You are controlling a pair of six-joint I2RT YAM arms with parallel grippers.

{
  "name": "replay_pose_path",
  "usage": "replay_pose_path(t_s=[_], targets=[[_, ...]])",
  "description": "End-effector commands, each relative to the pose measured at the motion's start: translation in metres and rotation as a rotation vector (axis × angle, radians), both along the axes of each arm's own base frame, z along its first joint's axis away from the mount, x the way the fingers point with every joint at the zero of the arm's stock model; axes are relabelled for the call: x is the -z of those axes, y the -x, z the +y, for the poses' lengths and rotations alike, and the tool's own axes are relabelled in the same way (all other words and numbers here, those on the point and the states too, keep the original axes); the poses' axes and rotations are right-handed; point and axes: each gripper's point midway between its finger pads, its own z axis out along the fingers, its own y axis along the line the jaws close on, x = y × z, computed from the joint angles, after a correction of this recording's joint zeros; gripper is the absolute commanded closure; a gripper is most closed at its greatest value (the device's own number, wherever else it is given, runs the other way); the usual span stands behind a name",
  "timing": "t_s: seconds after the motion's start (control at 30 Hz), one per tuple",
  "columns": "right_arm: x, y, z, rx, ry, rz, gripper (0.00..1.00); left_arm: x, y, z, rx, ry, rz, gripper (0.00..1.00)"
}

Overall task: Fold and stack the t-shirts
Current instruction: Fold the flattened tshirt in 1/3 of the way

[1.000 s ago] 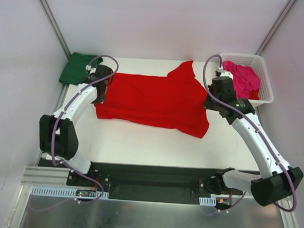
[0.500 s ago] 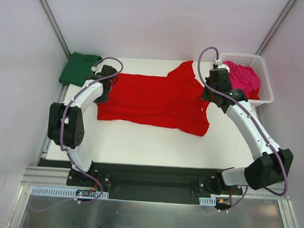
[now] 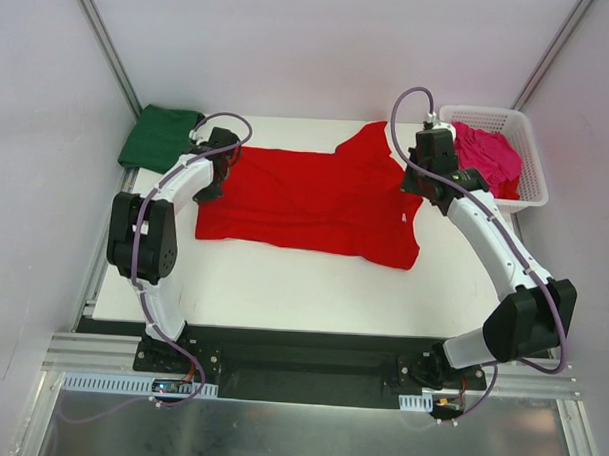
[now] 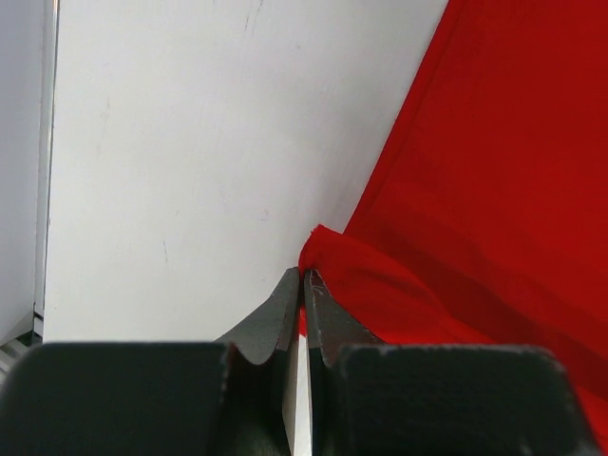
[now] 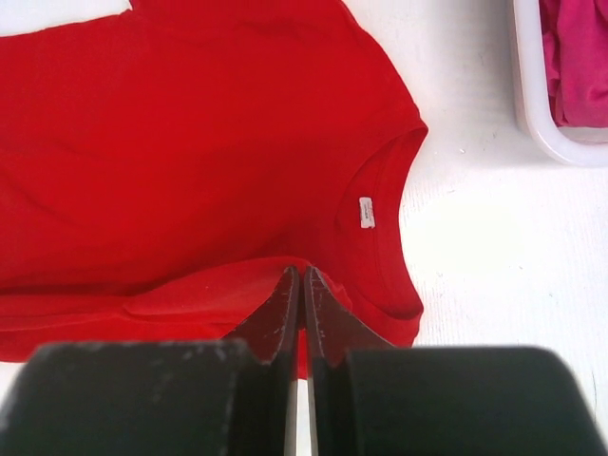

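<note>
A bright red t-shirt (image 3: pixel 305 203) lies spread across the middle of the table, collar toward the right. My left gripper (image 4: pixel 302 275) is shut on a pinched fold at the red t-shirt's (image 4: pixel 494 180) left hem corner. My right gripper (image 5: pixel 302 274) is shut on a raised fold of the red t-shirt (image 5: pixel 190 142) beside the collar and its white label. A folded dark green t-shirt (image 3: pixel 161 137) rests at the table's far left corner. A crumpled magenta pink t-shirt (image 3: pixel 489 157) sits in the basket at the far right.
A white plastic lattice basket (image 3: pixel 532 166) stands at the table's far right corner, and its rim (image 5: pixel 534 114) shows in the right wrist view. White walls with metal posts enclose the table at the back and sides. A black rail runs along the near edge.
My right arm has moved toward the far side of the table, carrying the red t-shirt's raised fold with it. The shirt's left side has narrowed slightly.
</note>
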Motion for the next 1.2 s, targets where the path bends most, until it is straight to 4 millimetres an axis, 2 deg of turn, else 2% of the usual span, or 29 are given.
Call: replay_pose_path(t_s=[0.0,0.47,1.17], targets=[[-0.029,-0.022,-0.004,0.021,-0.003,-0.1,0.98,-0.009,-0.015,0.003,-0.002,-0.02,-0.033,1.0],[-0.025,-0.042,-0.01,0.043,0.019,-0.105,0.98,-0.002,-0.03,0.002,0.01,-0.033,-0.028,1.0],[-0.004,-0.059,-0.008,0.042,0.019,-0.066,0.98,0.016,-0.042,0.001,0.012,-0.044,0.0,1.0]])
